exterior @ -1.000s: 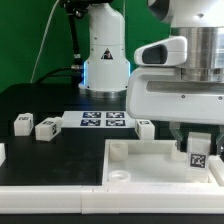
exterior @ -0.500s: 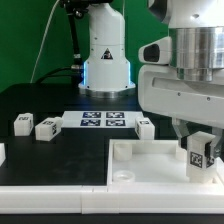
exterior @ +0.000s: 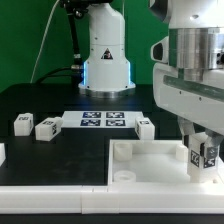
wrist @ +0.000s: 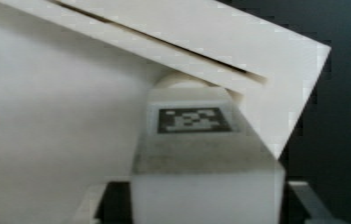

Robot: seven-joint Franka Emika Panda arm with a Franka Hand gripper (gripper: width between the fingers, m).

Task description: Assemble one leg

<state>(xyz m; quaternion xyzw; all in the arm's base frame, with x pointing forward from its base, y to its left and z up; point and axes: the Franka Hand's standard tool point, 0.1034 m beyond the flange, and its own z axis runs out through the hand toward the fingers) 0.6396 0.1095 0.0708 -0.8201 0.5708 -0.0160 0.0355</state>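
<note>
My gripper [exterior: 205,157] is shut on a white leg [exterior: 205,158] with a black-and-white tag, at the exterior view's right. The leg stands at the near right corner of the large white tray-like piece [exterior: 150,170]. In the wrist view the same leg [wrist: 198,150] runs from between my fingers [wrist: 302,200] to the tray's corner wall [wrist: 243,60], tag facing the camera. Three more legs lie on the black table: two at the exterior view's left [exterior: 23,123] [exterior: 47,127] and one [exterior: 145,127] by the marker board.
The marker board [exterior: 102,120] lies flat behind the tray. The robot's white base [exterior: 105,55] stands at the back. A round socket [exterior: 124,172] shows at the tray's near left corner. A white part's edge [exterior: 2,152] is at the far left.
My gripper has turned a good way in place with the leg, at the tray's near right corner.
</note>
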